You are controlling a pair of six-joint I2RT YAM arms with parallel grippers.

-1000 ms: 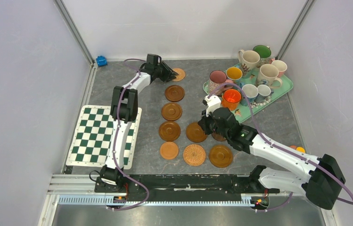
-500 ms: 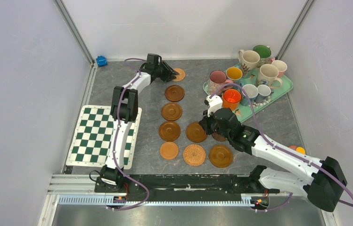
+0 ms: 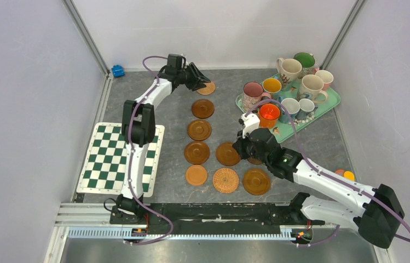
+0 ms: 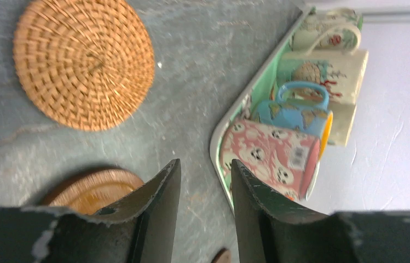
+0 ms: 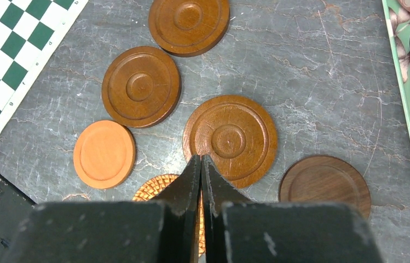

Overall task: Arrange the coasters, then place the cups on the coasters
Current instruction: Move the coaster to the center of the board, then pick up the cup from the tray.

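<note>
Several round coasters lie on the grey table: a column of brown wooden ones (image 3: 203,108) (image 3: 199,130) (image 3: 197,152), a plain orange one (image 3: 196,175), and a woven one (image 3: 225,179) in front. My left gripper (image 3: 200,81) hovers at the back beside a woven rattan coaster (image 4: 85,63), open, with nothing between its fingers (image 4: 167,186). My right gripper (image 5: 201,158) is shut and empty, its tips well above the edge of a ringed brown coaster (image 5: 230,139). The cups, among them a pink speckled one (image 4: 271,159), a blue one (image 4: 295,112) and a clear orange one (image 3: 269,113), stand on the mint tray (image 3: 323,109).
A green-white checkered mat (image 3: 117,159) lies at the left, and its corner (image 5: 11,49) shows in the right wrist view. A small blue object (image 3: 117,70) sits in the back left corner. Small orange and yellow things (image 3: 345,174) lie at the right edge. Walls close in the back and sides.
My left gripper has lifted and drawn back a little from the woven rattan coaster while its jaws widened. The right arm has crept slightly towards the front right, still shut.
</note>
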